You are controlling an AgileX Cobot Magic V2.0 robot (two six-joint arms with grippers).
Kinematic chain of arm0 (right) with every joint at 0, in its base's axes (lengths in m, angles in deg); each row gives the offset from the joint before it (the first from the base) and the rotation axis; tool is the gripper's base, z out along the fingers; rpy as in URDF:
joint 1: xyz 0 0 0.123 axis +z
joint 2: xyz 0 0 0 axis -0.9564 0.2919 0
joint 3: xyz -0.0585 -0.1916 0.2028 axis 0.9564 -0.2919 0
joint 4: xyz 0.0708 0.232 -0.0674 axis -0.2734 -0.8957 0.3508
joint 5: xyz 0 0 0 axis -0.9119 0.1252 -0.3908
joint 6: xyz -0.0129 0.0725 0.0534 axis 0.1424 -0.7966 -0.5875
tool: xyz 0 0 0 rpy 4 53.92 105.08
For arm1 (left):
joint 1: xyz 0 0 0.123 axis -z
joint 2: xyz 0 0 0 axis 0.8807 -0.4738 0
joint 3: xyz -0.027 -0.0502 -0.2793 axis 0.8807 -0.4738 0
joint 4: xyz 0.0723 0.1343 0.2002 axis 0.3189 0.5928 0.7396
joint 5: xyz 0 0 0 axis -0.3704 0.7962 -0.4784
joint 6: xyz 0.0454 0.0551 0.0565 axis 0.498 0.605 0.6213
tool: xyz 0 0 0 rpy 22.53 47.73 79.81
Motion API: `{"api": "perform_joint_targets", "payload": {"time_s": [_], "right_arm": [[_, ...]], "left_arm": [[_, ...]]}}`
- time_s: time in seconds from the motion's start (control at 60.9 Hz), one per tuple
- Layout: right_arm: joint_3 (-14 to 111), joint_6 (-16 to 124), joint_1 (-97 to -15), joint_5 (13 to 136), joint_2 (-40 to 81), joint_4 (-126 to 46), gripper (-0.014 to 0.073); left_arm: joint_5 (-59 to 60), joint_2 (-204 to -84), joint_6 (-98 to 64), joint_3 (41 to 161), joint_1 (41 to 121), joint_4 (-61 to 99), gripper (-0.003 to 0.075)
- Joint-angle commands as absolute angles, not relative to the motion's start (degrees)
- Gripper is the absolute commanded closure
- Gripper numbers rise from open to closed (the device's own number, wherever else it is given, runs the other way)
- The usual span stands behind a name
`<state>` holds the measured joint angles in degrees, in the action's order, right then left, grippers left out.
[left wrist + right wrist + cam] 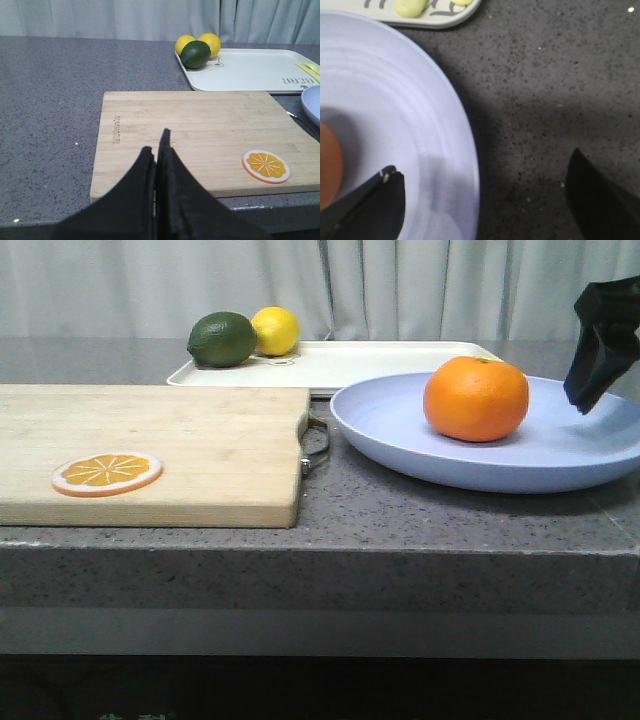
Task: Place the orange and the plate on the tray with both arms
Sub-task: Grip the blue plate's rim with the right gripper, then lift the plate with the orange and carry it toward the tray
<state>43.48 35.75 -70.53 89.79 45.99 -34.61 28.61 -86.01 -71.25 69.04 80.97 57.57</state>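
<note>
The orange [476, 398] sits on the pale lavender-blue plate [560, 465] at the right of the counter. The cream-white tray [400, 362] lies just behind the plate. My right gripper [592, 375] hovers over the plate's right side. In the right wrist view it [483, 162] is open, with one finger over the plate [380, 100] and the other over the counter, astride the rim. The orange [327, 167] shows at that view's edge. My left gripper [156, 146] is shut and empty above the near edge of the cutting board; it is out of the front view.
A wooden cutting board [180, 440] with a metal handle lies at the left and bears an orange slice disc [107, 474]. A dark green lime [221, 339] and a yellow lemon [275, 330] rest on the tray's left end. A curtain hangs behind the counter.
</note>
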Motion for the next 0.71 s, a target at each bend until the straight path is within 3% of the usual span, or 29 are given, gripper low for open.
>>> {"api": "perform_joint_targets", "payload": {"time_s": [0.0, 0.131, 0.263, 0.443, 0.69], "right_arm": [[45.50, 36.04, -70.73, 87.30, 44.97, -34.94, -0.0052], [45.50, 36.04, -70.73, 87.96, 45.15, -34.94, 0.0058], [45.50, 36.04, -70.73, 88.46, 45.15, -34.94, 0.0279], [45.50, 36.04, -70.73, 88.74, 45.15, -34.94, 0.0498], [45.59, 36.04, -70.73, 90.70, 45.15, -36.91, 0.0648]], "left_arm": [[23.82, -85.55, -71.70, 70.45, 80.88, 57.61, 0.0738], [23.82, -85.55, -71.70, 70.45, 80.88, 57.61, 0.0738], [23.82, -85.55, -71.70, 70.45, 80.88, 57.61, 0.0738], [23.82, -85.55, -71.70, 70.45, 80.88, 57.71, 0.0738], [23.82, -85.55, -71.70, 70.45, 80.88, 57.71, 0.0738]]}}
